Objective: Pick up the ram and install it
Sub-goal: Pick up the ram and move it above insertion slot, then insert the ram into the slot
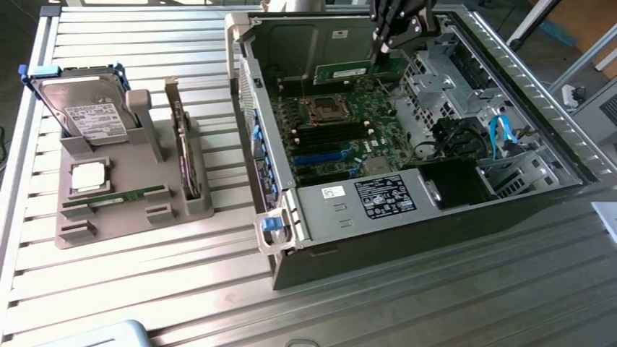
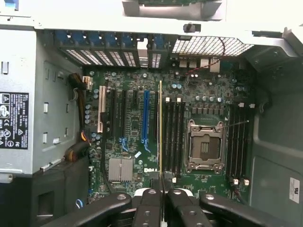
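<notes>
Start at your gripper (image 2: 163,191): in the wrist view the dark jaws are clamped together on the ram (image 2: 160,127), which you see edge-on as one thin, pale gold line running straight out from them. The stick is in the jaws, inside the open computer case (image 1: 253,87) and over the motherboard (image 2: 189,94).

This is the relation that matters. The ram's long axis runs parallel to the dark memory slots (image 2: 174,137). Its edge appears to lie between the blue expansion slot (image 2: 146,118) and the nearest of those dark slots, just beside the bank and not on it. I judge it not yet seated.

Beyond the slots sits the empty processor socket (image 2: 205,145), with a second bank of slots (image 2: 239,142) on its far side.

In the exterior view the gripper (image 1: 389,45) reaches down into the case. The ram (image 1: 339,71) shows its flat face there, a narrow green strip with a pale label, lying lengthwise near the case's far wall.
</notes>
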Available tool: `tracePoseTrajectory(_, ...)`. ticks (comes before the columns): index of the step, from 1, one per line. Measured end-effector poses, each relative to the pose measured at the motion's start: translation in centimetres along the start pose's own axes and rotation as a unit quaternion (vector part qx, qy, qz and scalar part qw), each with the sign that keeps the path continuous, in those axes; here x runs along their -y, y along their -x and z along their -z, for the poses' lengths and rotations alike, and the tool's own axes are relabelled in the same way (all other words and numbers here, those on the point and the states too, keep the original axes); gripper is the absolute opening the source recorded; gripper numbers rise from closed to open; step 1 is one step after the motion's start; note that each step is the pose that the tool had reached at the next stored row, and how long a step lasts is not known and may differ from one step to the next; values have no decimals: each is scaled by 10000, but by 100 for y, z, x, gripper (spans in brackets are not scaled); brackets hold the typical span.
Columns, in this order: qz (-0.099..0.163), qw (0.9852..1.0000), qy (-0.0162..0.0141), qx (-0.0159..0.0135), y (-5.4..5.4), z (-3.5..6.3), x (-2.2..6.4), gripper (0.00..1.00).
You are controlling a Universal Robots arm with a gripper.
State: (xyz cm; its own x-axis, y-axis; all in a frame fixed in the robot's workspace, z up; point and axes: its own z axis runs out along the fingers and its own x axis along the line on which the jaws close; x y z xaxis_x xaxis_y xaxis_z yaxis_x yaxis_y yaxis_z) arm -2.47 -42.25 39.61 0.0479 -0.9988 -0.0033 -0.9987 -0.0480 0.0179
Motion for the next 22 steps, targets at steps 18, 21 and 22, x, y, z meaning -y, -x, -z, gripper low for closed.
tracePoseTrajectory(18,0,10000,-1,6,91,-55,6,12)
tracePoseTrajectory(21,0,10000,0,5,90,-119,7,12)
tracePoseTrajectory(22,0,10000,-1,6,91,-140,8,12)
